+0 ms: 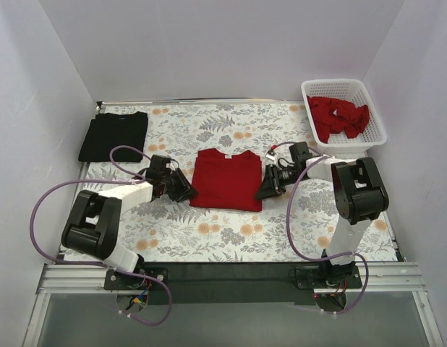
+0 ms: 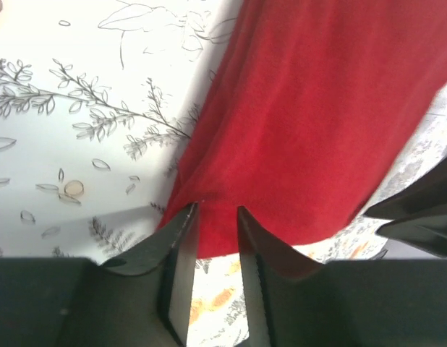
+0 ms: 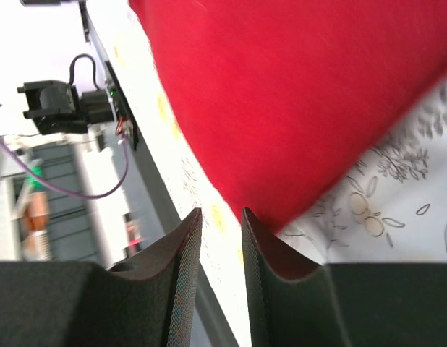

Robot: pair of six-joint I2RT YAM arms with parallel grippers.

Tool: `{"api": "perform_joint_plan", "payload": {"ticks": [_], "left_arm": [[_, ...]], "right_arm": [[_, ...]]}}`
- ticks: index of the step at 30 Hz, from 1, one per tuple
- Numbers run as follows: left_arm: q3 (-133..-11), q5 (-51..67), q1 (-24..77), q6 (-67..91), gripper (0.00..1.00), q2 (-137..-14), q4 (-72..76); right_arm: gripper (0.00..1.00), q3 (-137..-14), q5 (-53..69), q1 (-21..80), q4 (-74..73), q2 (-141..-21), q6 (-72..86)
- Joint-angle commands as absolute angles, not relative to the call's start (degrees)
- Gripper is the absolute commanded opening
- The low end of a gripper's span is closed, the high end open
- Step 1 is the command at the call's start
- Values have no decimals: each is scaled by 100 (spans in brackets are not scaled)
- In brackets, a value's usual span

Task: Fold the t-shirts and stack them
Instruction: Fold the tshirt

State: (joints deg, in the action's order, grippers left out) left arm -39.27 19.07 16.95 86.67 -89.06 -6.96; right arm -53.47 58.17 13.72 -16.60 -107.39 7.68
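Observation:
A folded red t-shirt (image 1: pixel 227 179) lies flat in the middle of the floral tablecloth. My left gripper (image 1: pixel 186 192) sits at its near left corner, my right gripper (image 1: pixel 267 189) at its near right corner. In the left wrist view the left gripper (image 2: pixel 217 208) is slightly open, its tips at the red cloth's (image 2: pixel 310 123) hem, and both red cloth and tablecloth show in the gap. The right gripper (image 3: pixel 220 211) is also open, and the red corner (image 3: pixel 281 94) lies just beside one finger, not between them. A folded black t-shirt (image 1: pixel 113 135) lies at the back left.
A white lattice basket (image 1: pixel 338 84) at the back right holds crumpled red t-shirts (image 1: pixel 339 116). White walls close in the table on three sides. A metal rail (image 1: pixel 231 276) with the arm bases runs along the near edge.

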Motion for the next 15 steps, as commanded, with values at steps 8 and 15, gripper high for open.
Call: {"api": "perform_joint_plan", "payload": {"ticks": [8,15], "left_arm": [[-4201,1635,1635,8402,33,-8217,-940],[-4166,1661,1635,8420,28,-8754,-940]], "right_arm": [[31,-6977,5353,1345,-1065,-10634,1379],[31,-8110,5274,1222,-659,-12003,1714]]}}
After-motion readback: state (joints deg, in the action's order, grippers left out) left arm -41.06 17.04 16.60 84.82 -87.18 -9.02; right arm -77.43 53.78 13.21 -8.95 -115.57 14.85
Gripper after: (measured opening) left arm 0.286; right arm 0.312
